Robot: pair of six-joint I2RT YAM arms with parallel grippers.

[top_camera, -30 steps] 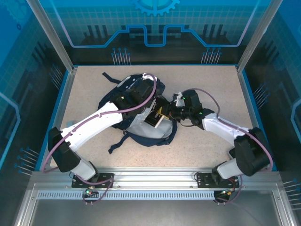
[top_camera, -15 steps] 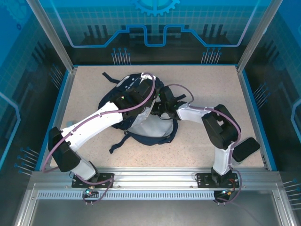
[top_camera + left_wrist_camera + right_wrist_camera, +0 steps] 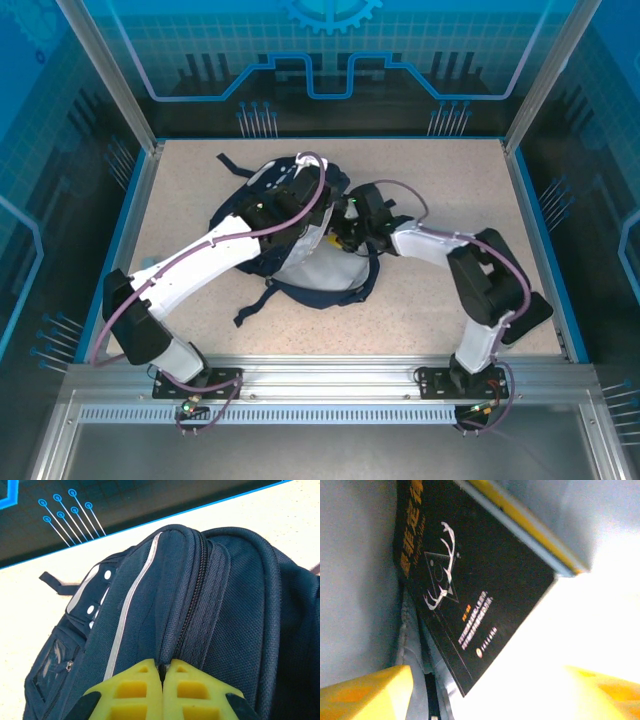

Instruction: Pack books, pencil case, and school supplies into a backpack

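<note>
The backpack (image 3: 240, 605) lay mid-way across the table (image 3: 450, 180), toward the far side. The left gripper (image 3: 162, 672) had its jaws pinched on the zipper seam (image 3: 192, 605). The right gripper (image 3: 485, 687), jaws spread and empty, sat inside the opening, facing a black book (image 3: 470, 595) with a yellow book (image 3: 520, 517) behind.

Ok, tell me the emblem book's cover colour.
Black book, white print; clearest in the right wrist view.

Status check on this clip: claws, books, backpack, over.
Left claw shut on backpack by its zipper. Right claw open at the opening. Black book and yellow book inside, ahead of it.
</note>
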